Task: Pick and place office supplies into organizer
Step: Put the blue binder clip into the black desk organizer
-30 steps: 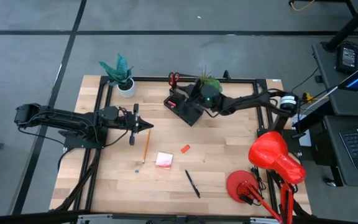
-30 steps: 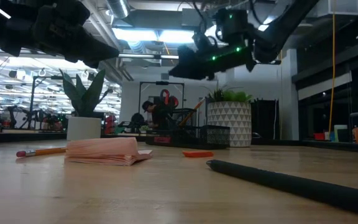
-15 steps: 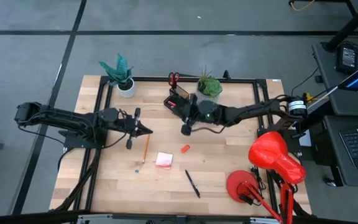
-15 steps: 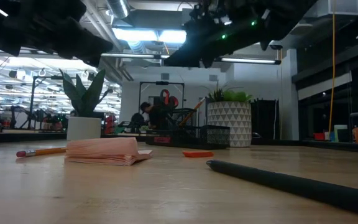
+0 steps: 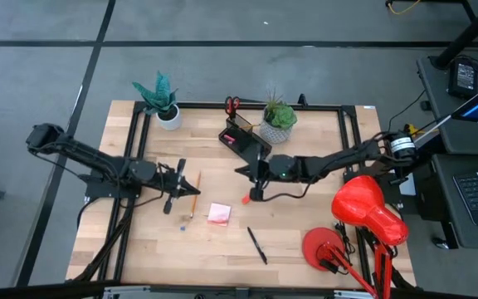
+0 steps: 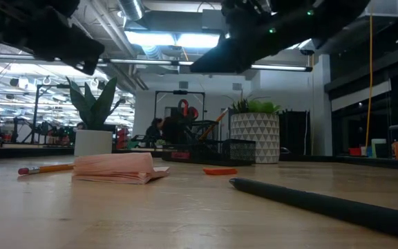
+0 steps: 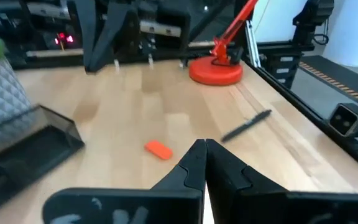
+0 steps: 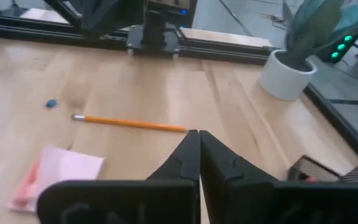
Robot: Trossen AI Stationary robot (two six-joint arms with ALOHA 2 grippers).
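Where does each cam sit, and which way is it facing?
High: above the table, looking straight down; both arms, left gripper shut, right gripper shut.
Low: table height, looking level across to the room; arms overhead.
Left wrist: on the left arm, past its shut fingers toward the red lamp base.
Right wrist: on the right arm, past its shut fingers toward the pencil.
Shared: sticky notes in high and low.

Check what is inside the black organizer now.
The organizer shows a red item in its tray and red-handled scissors and a pencil by its far end; the mesh walls hide anything else.
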